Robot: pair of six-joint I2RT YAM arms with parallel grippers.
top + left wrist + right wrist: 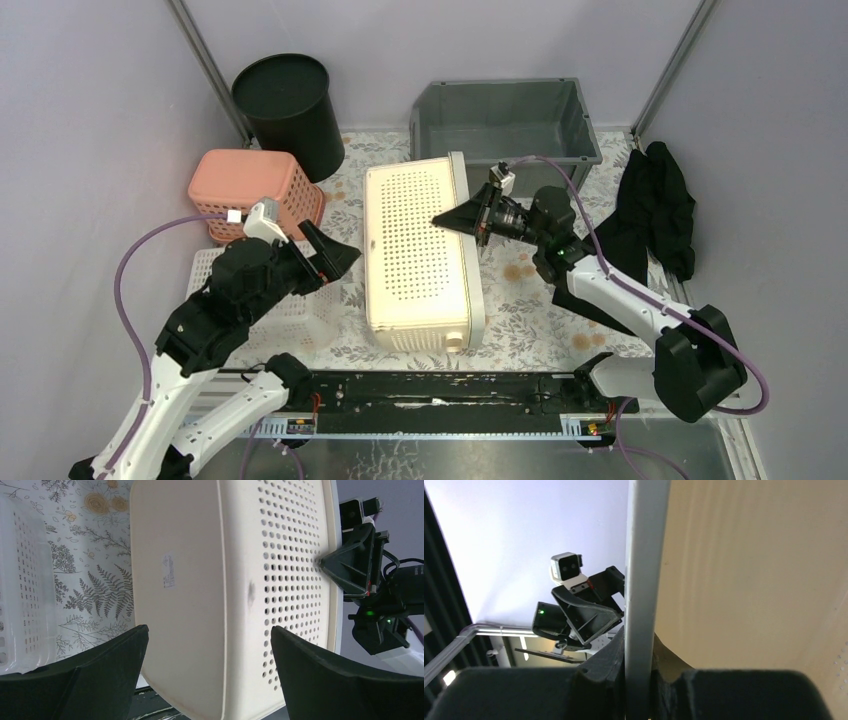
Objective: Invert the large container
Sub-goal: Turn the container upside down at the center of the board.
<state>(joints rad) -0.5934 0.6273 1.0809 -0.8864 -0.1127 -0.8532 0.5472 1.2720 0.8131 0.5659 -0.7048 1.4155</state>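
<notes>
Large cream perforated container [415, 250] lies on its side mid-table, right gripper [462, 218] pinching its rim [641, 580] at 3 o'clock, probably for flipping; left gripper [330, 252] gapes empty at 9 o'clock.

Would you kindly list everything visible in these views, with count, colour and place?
container: 1, cream, centre, tipped on its side
pink basket: 1, pink, back left
white basket: 1, white, near left, under the left arm
bin: 1, black, back left corner
tub: 1, grey, back centre
cloth: 1, black, right edge
table cover: 1, floral, under everything
left claw: 1, black, open, left of the container
right claw: 1, black, shut on the container's rim
</notes>
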